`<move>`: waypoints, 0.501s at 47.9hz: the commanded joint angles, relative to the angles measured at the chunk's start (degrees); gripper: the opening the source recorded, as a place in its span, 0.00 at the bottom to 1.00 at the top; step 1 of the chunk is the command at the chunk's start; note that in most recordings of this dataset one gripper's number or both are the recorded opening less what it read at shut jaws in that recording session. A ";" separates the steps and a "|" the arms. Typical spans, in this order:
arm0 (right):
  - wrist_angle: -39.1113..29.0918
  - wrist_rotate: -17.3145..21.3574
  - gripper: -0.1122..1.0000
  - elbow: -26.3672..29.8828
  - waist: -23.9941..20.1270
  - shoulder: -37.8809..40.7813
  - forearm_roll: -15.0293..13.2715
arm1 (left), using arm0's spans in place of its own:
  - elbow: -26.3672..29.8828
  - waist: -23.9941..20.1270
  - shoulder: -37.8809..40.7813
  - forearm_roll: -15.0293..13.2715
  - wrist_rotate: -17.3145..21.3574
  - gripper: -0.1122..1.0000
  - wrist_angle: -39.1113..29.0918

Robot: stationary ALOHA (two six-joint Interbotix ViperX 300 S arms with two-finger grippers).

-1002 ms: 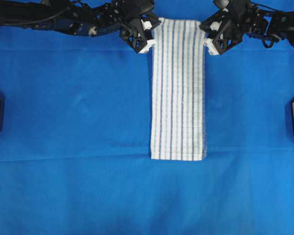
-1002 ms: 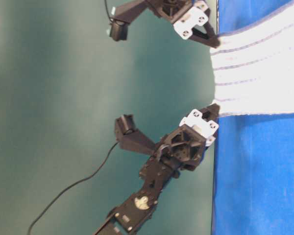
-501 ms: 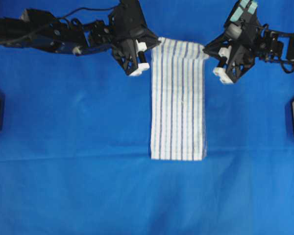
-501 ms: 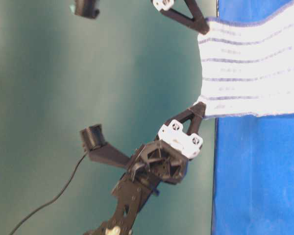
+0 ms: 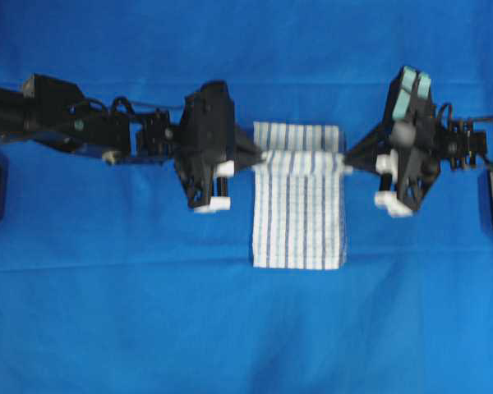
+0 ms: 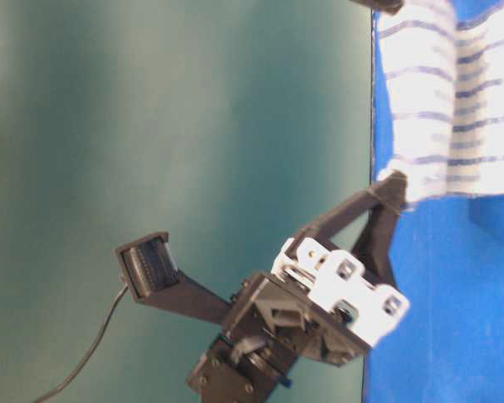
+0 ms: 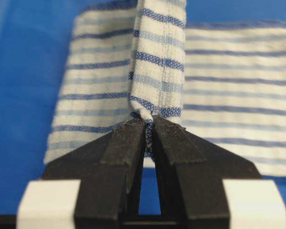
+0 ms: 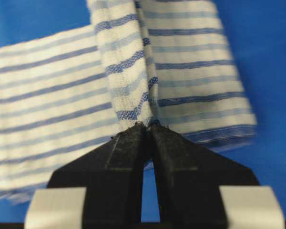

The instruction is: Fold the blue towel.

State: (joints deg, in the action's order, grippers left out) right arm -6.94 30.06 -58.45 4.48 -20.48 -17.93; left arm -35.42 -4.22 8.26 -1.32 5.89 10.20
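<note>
**Both grippers pinching the towel's lifted edge, mid-frame**

Overhead view: the blue-striped white towel (image 5: 299,205) sits at the centre of the frame on the large plain blue cloth (image 5: 107,328). Its lower part lies flat; the upper end is raised and carried over itself, so a short striped band shows above a fold line running across the frame between the two arms.

Left gripper (image 5: 259,156), just left of centre in the overhead view: jaws drawn almost together on the towel's left corner. Left wrist view confirms it: the two black fingers (image 7: 128,143) meet at their tips with a bunched bit of striped fabric squeezed between them, only a thin slit left lower down. The held edge rises as a narrow vertical strip straight up from the tips; the rest of the towel lies spread behind it.

Right gripper (image 5: 347,164), right of centre overhead: same state, nearly closed on the opposite corner. Right wrist view shows the fingertips (image 8: 169,143) clamped on a twisted fold of the cloth, the strip leaning up and left from the tips.

Table-level view: one gripper (image 6: 395,186) at mid-right, tips on the towel's hanging edge. Motion blur softens this frame.
</note>
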 commanded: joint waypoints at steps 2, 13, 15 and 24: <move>-0.62 1.05 0.16 0.53 -2.64 -0.09 0.18 | 0.26 2.72 -1.76 0.00 -0.70 0.12 0.18; -1.67 3.43 0.16 1.05 -7.38 1.05 0.09 | 0.09 7.56 -1.67 0.00 -1.23 0.12 -0.35; -1.85 3.69 0.16 1.23 -8.09 1.32 0.18 | 0.09 8.09 -1.58 0.00 -1.23 0.12 -0.35; -2.72 4.04 0.16 1.76 -9.23 2.72 0.18 | 0.53 9.05 -1.23 0.00 -1.41 0.12 -0.44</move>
State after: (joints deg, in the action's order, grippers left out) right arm -9.14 33.93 -57.48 -4.75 -17.75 -17.84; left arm -35.68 4.31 8.26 -1.32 4.66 9.76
